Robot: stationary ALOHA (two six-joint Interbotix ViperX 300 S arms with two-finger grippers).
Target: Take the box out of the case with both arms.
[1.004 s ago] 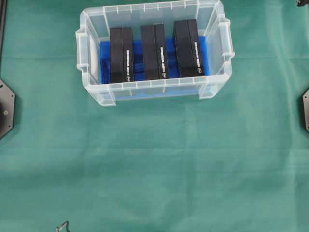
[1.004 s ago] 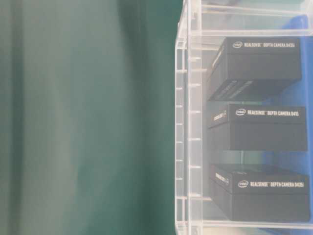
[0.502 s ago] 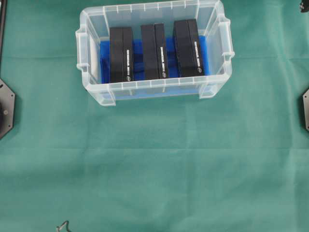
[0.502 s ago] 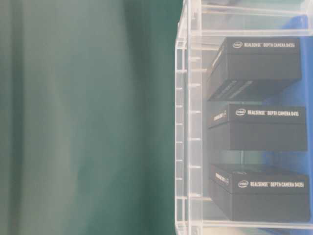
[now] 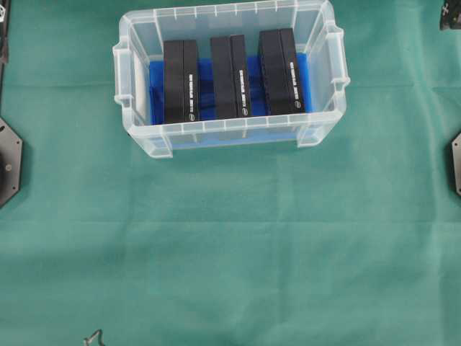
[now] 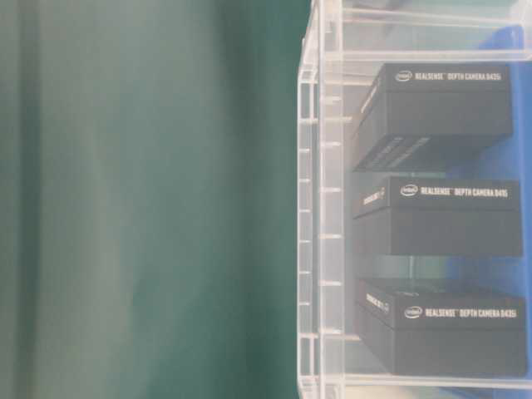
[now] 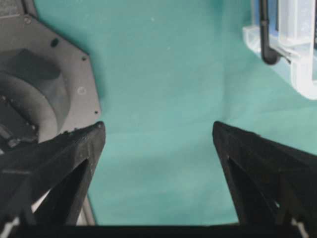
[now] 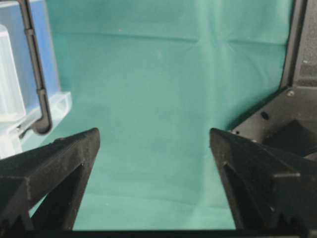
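Observation:
The case (image 5: 230,132), a clear plastic tub with a blue floor, stands at the back middle of the green cloth. Three black boxes stand in it side by side: left (image 5: 180,81), middle (image 5: 232,77), right (image 5: 279,72). The table-level view shows their white lettering through the case wall (image 6: 320,208). My left gripper (image 7: 157,126) is open over bare cloth, with a corner of the case (image 7: 297,54) off to its upper right. My right gripper (image 8: 154,131) is open too, with the case (image 8: 15,114) at its left. Neither holds or touches anything.
Black arm bases sit at the left edge (image 5: 9,162) and right edge (image 5: 456,162) of the table. The left one (image 7: 49,84) lies beside my left fingers, the right one (image 8: 282,119) beside my right fingers. A small metal piece (image 5: 94,337) lies at the front edge.
The case and the boxes have not moved. At the top corners of the overhead view, small dark parts of the arms show slightly more than before.

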